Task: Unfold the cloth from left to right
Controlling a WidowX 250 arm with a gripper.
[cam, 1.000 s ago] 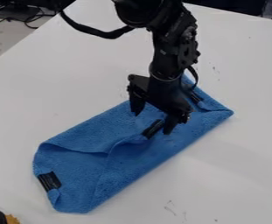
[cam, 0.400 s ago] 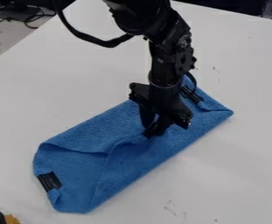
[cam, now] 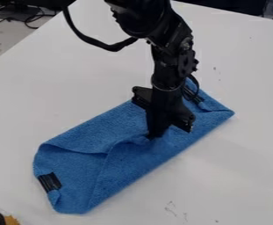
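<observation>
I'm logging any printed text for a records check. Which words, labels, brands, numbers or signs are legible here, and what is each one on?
None legible.
Cloth: no readable text, nor on its black patch.
Table: dark marks, too faint to read as writing.

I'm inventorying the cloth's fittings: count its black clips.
2 discernible: a lower-left clip on the blue cloth, and an upper-right clip by the robot arm. Another may be hidden at the gripper.
</observation>
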